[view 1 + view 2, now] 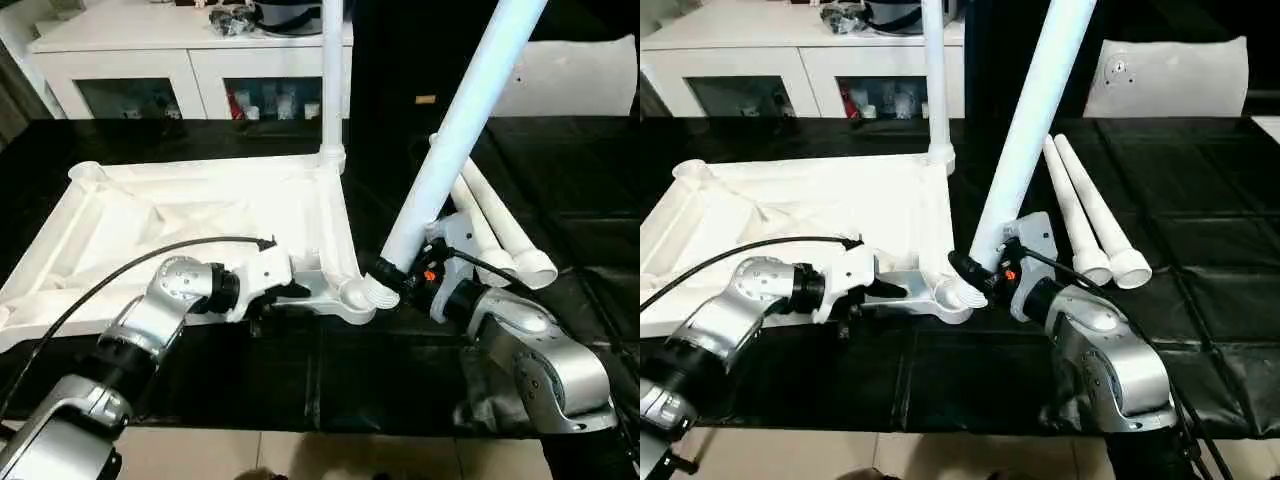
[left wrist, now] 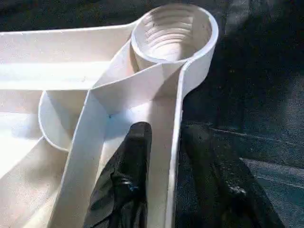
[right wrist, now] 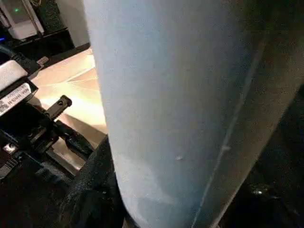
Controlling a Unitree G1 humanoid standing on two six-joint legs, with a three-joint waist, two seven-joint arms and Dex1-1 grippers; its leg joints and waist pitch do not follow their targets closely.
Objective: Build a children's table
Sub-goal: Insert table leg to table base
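With 1 leg [image 1: 331, 80] standing in the tabletop [image 1: 200, 215], the right gripper [image 1: 392, 277] pinches leg 2 [image 1: 460, 130] near the socket [image 2: 172, 32], the left gripper [image 2: 164, 156] clamps the rim, and 2 spare legs [image 1: 1090, 225] wait.

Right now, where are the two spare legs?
The two spare legs lie side by side on the black table, on the robot's right, just beyond the right gripper holding the tilted leg.

tabletop [image 1: 200, 215]: white, ribbed underside up, flat on worktop | far-corner leg [image 1: 332, 70]: upright in socket | second leg [image 1: 470, 110]: tilted, lower end at empty near-corner socket [image 2: 173, 31] | two spare legs [image 1: 1090, 215]: lying side by side beside tabletop
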